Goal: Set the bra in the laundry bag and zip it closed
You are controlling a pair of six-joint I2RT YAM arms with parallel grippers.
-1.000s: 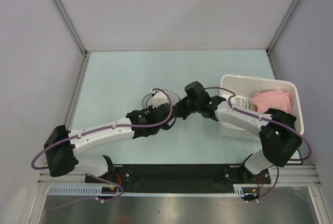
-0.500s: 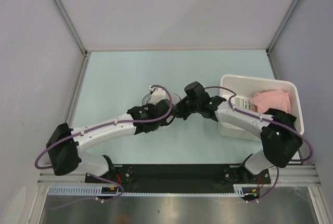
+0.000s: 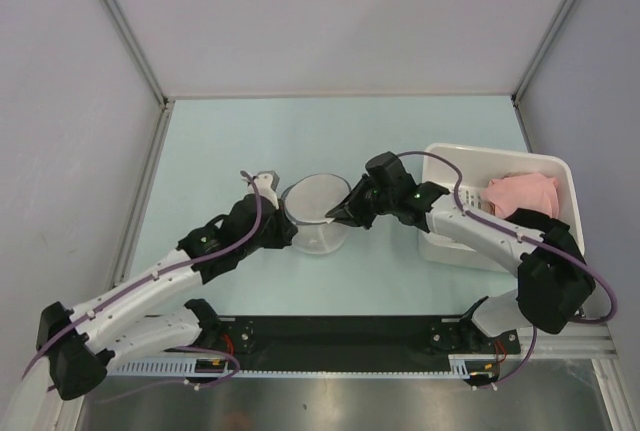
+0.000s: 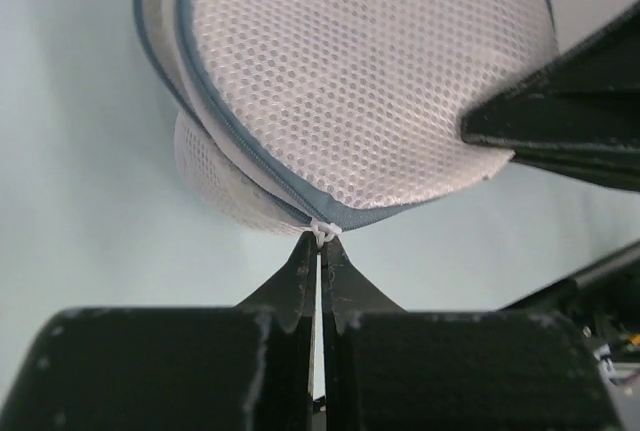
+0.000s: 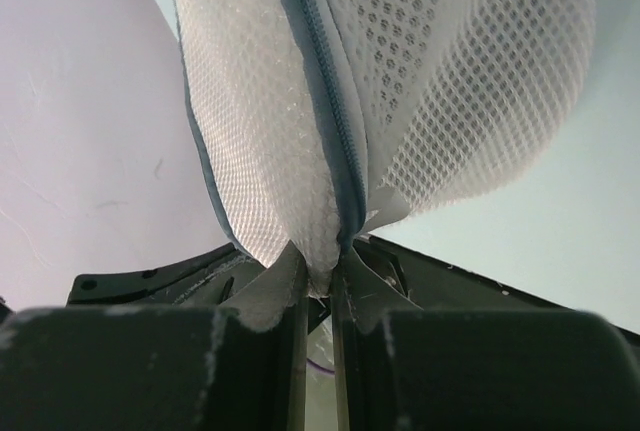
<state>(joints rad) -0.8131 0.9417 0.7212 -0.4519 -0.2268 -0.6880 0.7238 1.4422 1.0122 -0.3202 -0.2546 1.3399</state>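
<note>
A: What is held in the jaws?
B: The left gripper (image 4: 320, 249) is pinched shut on the white zipper tab (image 4: 323, 232). The right gripper (image 5: 320, 269) is clamped on the zipper edge of the laundry bag (image 5: 470, 81).
A: How should it be handled?
B: Soft, light, floppy mesh is hung between them, so the edge is best gripped. The bra cannot be seen.

Robot arms present: two, namely the left arm (image 3: 150, 286) and the right arm (image 3: 490, 236). Two-finger grippers: two, namely the left gripper (image 4: 319, 241) and the right gripper (image 5: 318, 271). One white mesh laundry bag (image 3: 318, 213). One white rectangular bin (image 3: 560, 166). One pink garment (image 3: 522, 194). One pale green table (image 3: 250, 141).
</note>
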